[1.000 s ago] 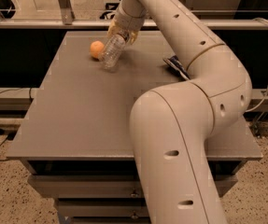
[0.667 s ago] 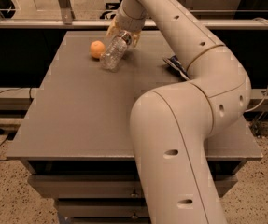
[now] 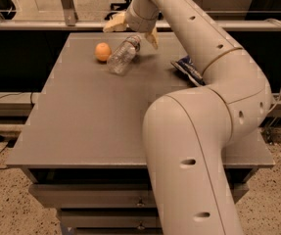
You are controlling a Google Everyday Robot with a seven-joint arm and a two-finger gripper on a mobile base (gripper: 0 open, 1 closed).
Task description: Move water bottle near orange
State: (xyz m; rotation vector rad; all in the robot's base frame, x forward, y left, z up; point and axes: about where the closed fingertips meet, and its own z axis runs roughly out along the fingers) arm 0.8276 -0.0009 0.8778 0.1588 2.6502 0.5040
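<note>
— What is differing from a second ago?
— The water bottle (image 3: 122,58) is now lying on the gray table (image 3: 96,126), just beside the orange (image 3: 102,52); earlier the gripper (image 3: 131,35) was clamping it.
— And the jaws?
— They are standing wide apart over its cap end, gripping nothing. The label's writing is proving unreadable.

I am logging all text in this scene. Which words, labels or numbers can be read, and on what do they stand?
No text can be read.
Bottle label: too blurred.
Chip bag print: too blurred.
Gripper, open above the bottle's cap: no marking seen.
</note>
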